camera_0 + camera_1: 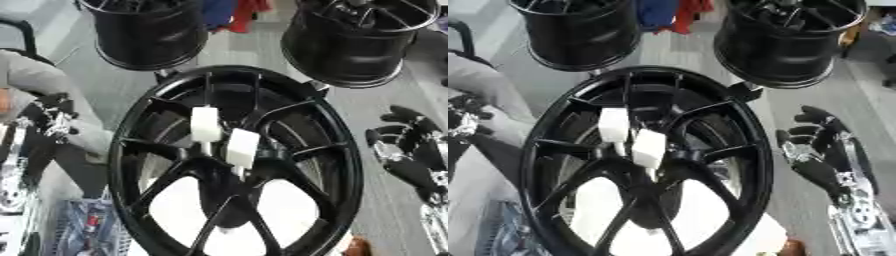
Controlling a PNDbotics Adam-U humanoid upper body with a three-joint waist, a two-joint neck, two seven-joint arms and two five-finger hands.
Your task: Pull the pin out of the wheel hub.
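Two white pins in wheel hub, right hand beside rim, apart

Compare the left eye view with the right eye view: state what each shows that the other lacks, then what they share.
Only the left eye view shows the left hand fairly whole, at the left edge beside the rim, fingers curled, holding nothing visible.

The right eye view shows more of the right hand and its silver forearm; the fingers are spread and clear of the wheel.

Both show the black wheel hub, two white pins standing side by side at its centre, untouched, and two more black wheels behind.
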